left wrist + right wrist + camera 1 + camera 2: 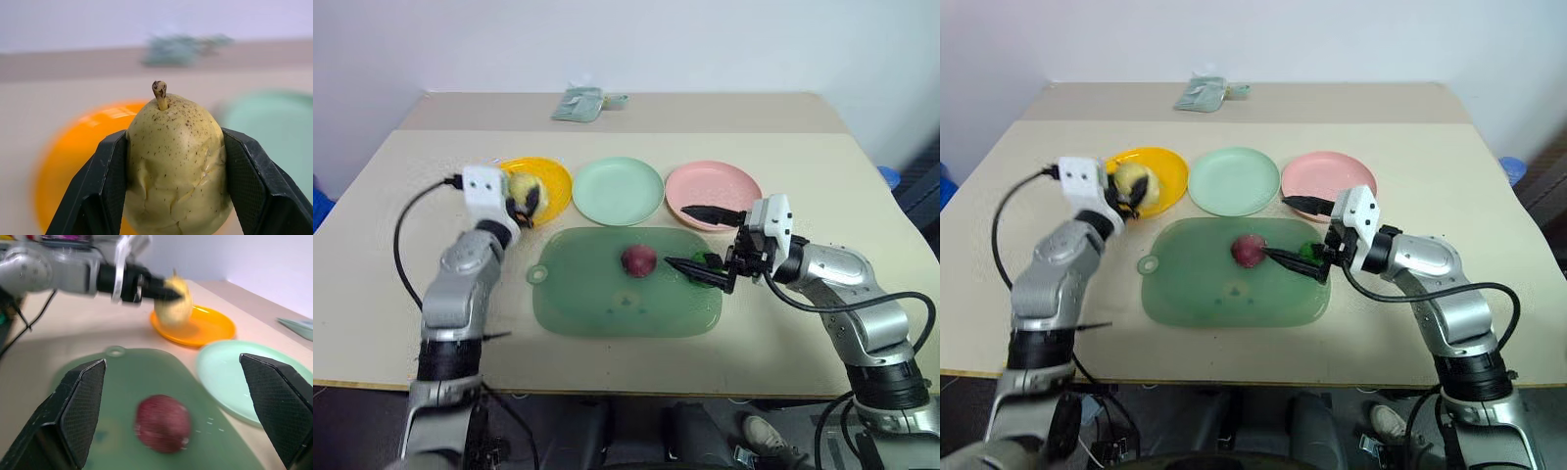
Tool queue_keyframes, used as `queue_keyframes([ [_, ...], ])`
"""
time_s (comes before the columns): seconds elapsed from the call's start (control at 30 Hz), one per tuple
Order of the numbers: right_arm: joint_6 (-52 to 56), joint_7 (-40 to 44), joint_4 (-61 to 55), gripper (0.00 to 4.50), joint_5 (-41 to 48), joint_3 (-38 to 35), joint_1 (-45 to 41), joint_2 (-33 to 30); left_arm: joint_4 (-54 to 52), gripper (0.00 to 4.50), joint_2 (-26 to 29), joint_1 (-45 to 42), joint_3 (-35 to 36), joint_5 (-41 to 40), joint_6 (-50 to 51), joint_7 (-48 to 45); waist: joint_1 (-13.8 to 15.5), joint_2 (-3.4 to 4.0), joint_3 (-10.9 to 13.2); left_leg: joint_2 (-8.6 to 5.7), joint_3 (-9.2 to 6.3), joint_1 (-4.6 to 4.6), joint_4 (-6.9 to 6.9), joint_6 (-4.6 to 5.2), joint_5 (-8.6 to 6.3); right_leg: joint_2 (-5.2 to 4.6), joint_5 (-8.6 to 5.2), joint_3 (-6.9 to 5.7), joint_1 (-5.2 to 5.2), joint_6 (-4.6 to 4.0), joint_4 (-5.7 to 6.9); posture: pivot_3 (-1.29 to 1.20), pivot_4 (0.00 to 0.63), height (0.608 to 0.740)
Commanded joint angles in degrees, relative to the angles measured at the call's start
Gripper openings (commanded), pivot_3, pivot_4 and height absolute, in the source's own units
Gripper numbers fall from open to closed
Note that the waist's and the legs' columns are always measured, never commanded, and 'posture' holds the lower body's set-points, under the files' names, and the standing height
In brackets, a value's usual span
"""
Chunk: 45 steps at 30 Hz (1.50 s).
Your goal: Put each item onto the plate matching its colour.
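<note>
My left gripper [527, 199] is shut on the pale yellow pear [176, 161], held stem up just above the near-left rim of the orange-yellow plate [551, 174]. The mint green plate [618, 190] and the pink plate [710, 188] stand in a row to its right. A dark red-purple ball [639, 260] lies on the translucent green cutting board [607, 304]. The bright green lump [1310, 252] sits at the board's right end, partly hidden behind the lower finger of my right gripper [701, 241]. That gripper is open and level, pointing left toward the ball, with nothing held.
A folded grey-green cloth [579, 104] lies at the table's far edge. A black cable [401, 245] loops beside my left arm. The board sits directly in front of the three plates, near the table's front edge.
</note>
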Motion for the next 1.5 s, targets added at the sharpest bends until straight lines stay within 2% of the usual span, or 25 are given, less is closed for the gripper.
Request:
queue_keyframes([
  [0.03,-2.2,-0.8,1.3,4.50,-1.5,0.4,-2.3,1.5,11.3,2.39,-2.5,-7.3,1.9,1.9,-5.9,4.6,0.1,-0.04,0.0,0.00,0.00,-0.05,0.02,0.00,0.01,0.00,0.00,-0.01,-0.03,0.01,0.00,0.00,0.150,0.740],
  [0.1,-2.5,-1.0,2.3,4.50,-2.1,0.7,-3.0,2.1,17.7,2.39,-3.5,-10.6,1.8,3.3,-8.7,6.2,0.1,-0.05,0.0,-0.01,-0.01,-0.19,0.10,-0.01,0.02,0.00,0.04,-0.04,-0.14,0.07,0.00,0.00,0.150,0.740],
  [0.23,-3.1,-1.3,3.2,4.50,-2.8,1.0,-3.7,2.7,28.2,4.22,-4.5,-14.8,1.0,4.3,-13.8,5.4,-0.2,-0.06,0.0,-0.04,-0.01,-0.84,0.62,0.00,0.02,0.00,0.08,-0.04,-0.71,0.13,0.33,0.00,0.150,0.740],
  [0.27,-3.1,-1.3,3.1,4.50,-2.8,1.0,-3.6,2.8,29.2,4.43,-4.6,-15.1,1.1,4.3,-14.4,5.4,-0.2,-0.06,0.0,-0.07,0.01,-1.01,0.78,0.01,0.02,-0.02,0.08,-0.04,-0.92,0.13,0.51,0.00,0.150,0.740],
  [0.33,-3.0,-1.4,2.8,4.50,-2.9,0.9,-3.4,2.8,29.1,4.43,-4.9,-15.0,1.6,3.4,-15.3,4.3,-0.4,-0.07,0.0,-0.07,0.02,-1.03,0.82,0.01,0.02,-0.03,0.08,-0.03,-0.94,0.13,0.56,0.00,0.150,0.740],
  [0.43,-2.1,-1.9,2.3,4.50,-2.6,0.7,-3.1,3.0,22.0,4.43,-4.8,-11.5,1.8,0.9,-14.1,0.5,-0.4,-0.07,0.0,-0.07,0.02,-1.03,0.84,0.00,0.02,-0.02,0.08,-0.03,-0.93,0.13,0.58,0.00,0.150,0.740],
  [0.53,-0.4,-2.9,0.8,4.50,-2.6,1.6,-3.1,3.4,6.1,4.43,-2.7,-2.0,0.5,-3.9,-12.1,-9.1,-1.5,-0.06,0.0,-0.07,0.02,-1.03,0.82,0.01,0.01,-0.04,0.08,0.00,-0.94,0.13,0.58,0.00,0.150,0.740],
  [0.6,1.9,-4.2,-0.2,4.50,-3.0,2.9,-3.6,3.8,-4.8,4.43,-0.3,5.2,0.5,-10.2,-8.7,-17.1,-2.2,-0.05,0.0,-0.06,0.02,-1.03,0.75,0.02,0.01,-0.04,0.08,0.03,-0.97,0.13,0.58,0.00,0.150,0.740],
  [0.67,3.8,-5.3,-0.7,4.50,-3.7,3.9,-4.3,3.9,-11.2,4.43,2.0,10.0,0.5,-13.0,-7.0,-21.4,-2.6,-0.04,0.0,-0.03,0.02,-1.03,0.75,0.01,0.02,-0.03,0.07,0.03,-0.98,0.11,0.59,0.00,0.150,0.740],
  [0.77,8.1,-7.8,-0.4,4.50,-7.0,7.7,-7.1,4.3,-18.3,4.43,9.9,19.5,4.4,-20.6,-4.8,-34.9,-3.1,0.01,0.0,-0.01,0.00,-1.01,0.77,-0.01,0.03,-0.01,0.07,0.02,-0.95,0.09,0.60,0.00,0.150,0.740],
  [0.9,12.5,-8.6,-1.1,4.50,-7.7,10.6,-9.7,5.1,-20.9,4.43,18.1,27.0,7.8,-27.4,-4.7,-49.0,-2.8,0.10,0.0,0.01,0.01,-0.96,0.68,-0.01,0.02,-0.01,0.07,0.04,-0.95,0.04,0.59,0.00,0.150,0.740],
  [1.07,17.1,-8.8,-0.6,4.50,-9.4,14.6,-12.7,6.1,-21.1,4.43,24.7,33.3,10.5,-29.9,-6.2,-61.7,-2.5,0.12,0.0,-0.01,0.00,-0.94,0.70,0.29,-0.16,-0.06,0.07,0.01,-1.00,0.04,0.45,0.00,0.150,0.740],
  [1.23,20.1,-9.3,1.6,4.50,-11.5,17.4,-15.0,6.8,-21.0,4.43,26.4,36.1,11.9,-29.7,-7.3,-65.8,-2.7,0.12,0.0,-0.01,0.01,-0.93,0.67,0.34,-0.20,-0.06,0.07,0.01,-1.04,0.04,0.46,0.00,0.150,0.740],
  [1.5,20.8,-8.0,5.9,4.50,-15.7,21.9,-16.6,7.2,-22.8,4.43,25.8,42.1,12.8,-26.6,-13.6,-68.7,-2.9,0.14,0.0,-0.01,0.03,-0.94,0.56,0.32,-0.19,-0.06,0.07,0.03,-1.04,0.03,0.45,0.00,0.150,0.740],
])
